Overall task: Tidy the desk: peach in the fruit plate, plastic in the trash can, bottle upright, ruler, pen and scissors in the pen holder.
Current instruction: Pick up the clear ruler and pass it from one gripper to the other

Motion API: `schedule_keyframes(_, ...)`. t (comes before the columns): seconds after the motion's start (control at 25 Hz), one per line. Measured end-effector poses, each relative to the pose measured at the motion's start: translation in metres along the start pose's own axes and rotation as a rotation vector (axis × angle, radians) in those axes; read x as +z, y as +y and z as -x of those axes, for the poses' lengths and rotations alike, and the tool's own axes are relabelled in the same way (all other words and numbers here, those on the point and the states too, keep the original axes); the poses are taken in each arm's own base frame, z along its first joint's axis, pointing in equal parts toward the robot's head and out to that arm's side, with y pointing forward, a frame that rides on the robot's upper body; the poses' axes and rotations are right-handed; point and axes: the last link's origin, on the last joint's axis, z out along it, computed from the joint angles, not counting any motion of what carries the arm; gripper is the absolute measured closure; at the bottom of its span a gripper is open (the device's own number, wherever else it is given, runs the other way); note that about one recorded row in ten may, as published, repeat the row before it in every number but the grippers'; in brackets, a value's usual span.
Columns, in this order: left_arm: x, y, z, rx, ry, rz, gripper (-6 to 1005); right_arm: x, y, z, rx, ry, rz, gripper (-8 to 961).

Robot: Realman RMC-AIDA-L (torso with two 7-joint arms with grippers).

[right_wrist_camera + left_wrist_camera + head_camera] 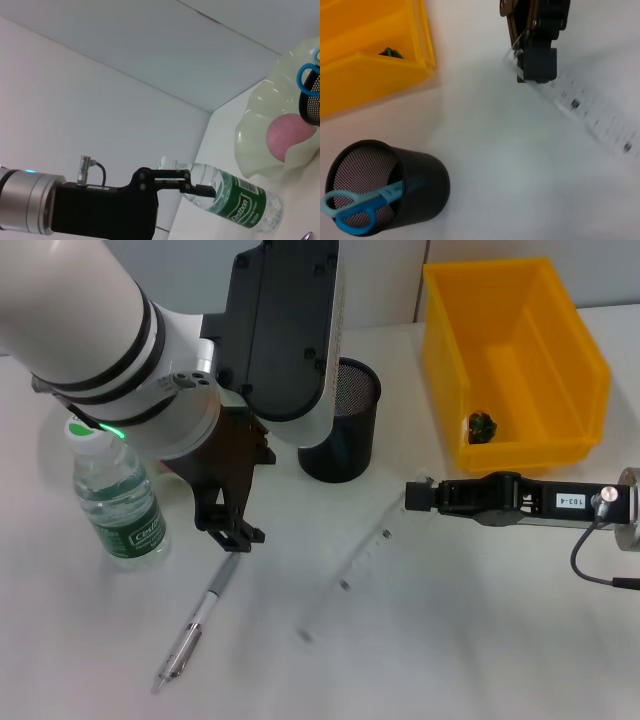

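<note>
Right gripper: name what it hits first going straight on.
Probably the left gripper: the line runs past the pen holder toward it, then the bottle; height is unclear.

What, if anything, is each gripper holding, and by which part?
The right gripper holds the clear ruler by one end, and the left gripper holds nothing: the pen lies on the desk.
</note>
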Motion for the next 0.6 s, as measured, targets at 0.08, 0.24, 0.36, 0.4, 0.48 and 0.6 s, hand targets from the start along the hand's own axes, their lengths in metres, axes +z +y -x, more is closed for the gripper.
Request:
schedule_keyframes(0.08, -0.001, -0.0002, -0.0003, 0.001, 0.0, -0.005, 304, 0.0002, -0.0004, -0.0003, 0.001, -0.001, -0.002, 900)
schedule_keyframes(0.24, -0.0017, 0.0, 0.0005, -0.001, -0.001, -0.009, 247, 0.0014, -0.0005, -0.0019, -0.007, -0.002, 0.001, 904)
schedule_keyframes(0.36, -0.0025, 0.0001, 0.0008, -0.002, 0.001, -0.013, 204, 0.0061, 0.0023, -0.0033, -0.027, 0.01, 0.014, 906)
schedule_keyframes(0.4, -0.0025, 0.0001, 0.0008, -0.002, 0.001, -0.013, 204, 0.0078, 0.0028, -0.0034, -0.033, 0.016, 0.013, 907)
schedule_keyframes(0.48, -0.0025, 0.0001, 0.0008, -0.002, 0.001, -0.013, 204, 0.0096, 0.0033, -0.0035, -0.042, 0.026, 0.009, 909)
schedule_keyframes(0.6, -0.0031, 0.0002, 0.0018, -0.008, -0.002, -0.015, 204, 0.0098, 0.0035, -0.0032, -0.041, 0.024, 0.01, 950)
